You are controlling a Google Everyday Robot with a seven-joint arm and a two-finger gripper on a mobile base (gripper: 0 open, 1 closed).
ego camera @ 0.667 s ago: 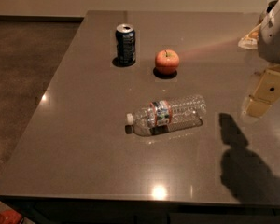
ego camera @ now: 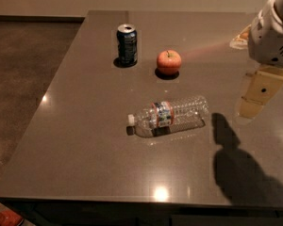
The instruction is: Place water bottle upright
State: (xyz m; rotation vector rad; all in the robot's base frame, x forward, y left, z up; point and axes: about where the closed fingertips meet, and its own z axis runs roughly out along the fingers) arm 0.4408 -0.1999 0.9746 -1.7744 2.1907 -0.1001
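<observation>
The water bottle (ego camera: 170, 114) lies on its side in the middle of the dark table (ego camera: 85, 140). It is clear and ribbed, with an orange-and-blue label band, and its white cap (ego camera: 131, 119) points left. My gripper (ego camera: 258, 94) hangs above the table at the right edge of the view, under the white arm housing (ego camera: 271, 36). It is to the right of the bottle's base, apart from it and higher up. It holds nothing that I can see. Its shadow falls on the table in front of it.
A dark blue soda can (ego camera: 127, 44) stands upright at the back. A red apple (ego camera: 169, 62) sits to its right, behind the bottle. The pale object (ego camera: 239, 38) near the right edge is a finger of my gripper. The table's left edge drops to a brown floor.
The gripper has shifted slightly to the left, toward the bottle. The bottle, can and apple have not moved.
</observation>
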